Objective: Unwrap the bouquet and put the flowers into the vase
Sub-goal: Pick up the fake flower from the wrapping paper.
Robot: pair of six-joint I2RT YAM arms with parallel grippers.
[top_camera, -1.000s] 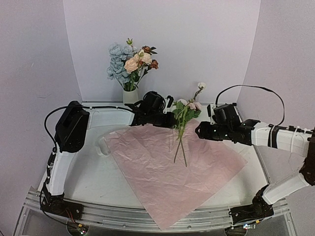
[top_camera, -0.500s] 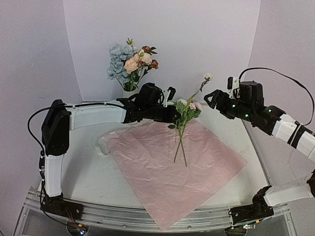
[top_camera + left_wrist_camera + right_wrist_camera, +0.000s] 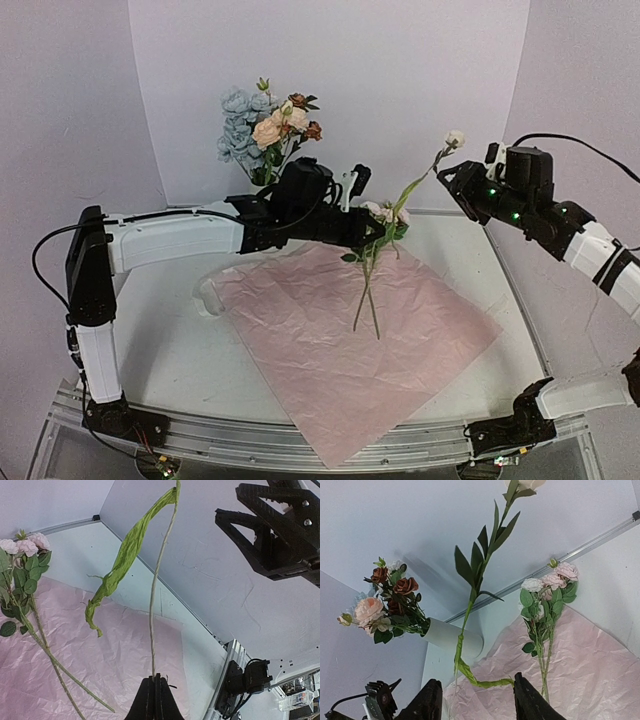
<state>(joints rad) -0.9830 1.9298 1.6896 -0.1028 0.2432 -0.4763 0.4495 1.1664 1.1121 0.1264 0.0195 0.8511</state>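
Left gripper (image 3: 154, 685) clamps the long cream-budded green stem (image 3: 156, 580) low; it looks light, whippy. Right gripper (image 3: 477, 700), jaws apart, best pinches mid-stem.

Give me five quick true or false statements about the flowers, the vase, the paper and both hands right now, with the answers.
1. The left hand is shut on the stem of a single long flower. True.
2. The right hand grips the vase. False: it is open, up in the air at that long flower, away from the vase.
3. The pink paper lies spread out on the table. True.
4. The vase is empty. False: it already holds flowers.
5. A sprig of pink roses lies with its stems on the paper. True.
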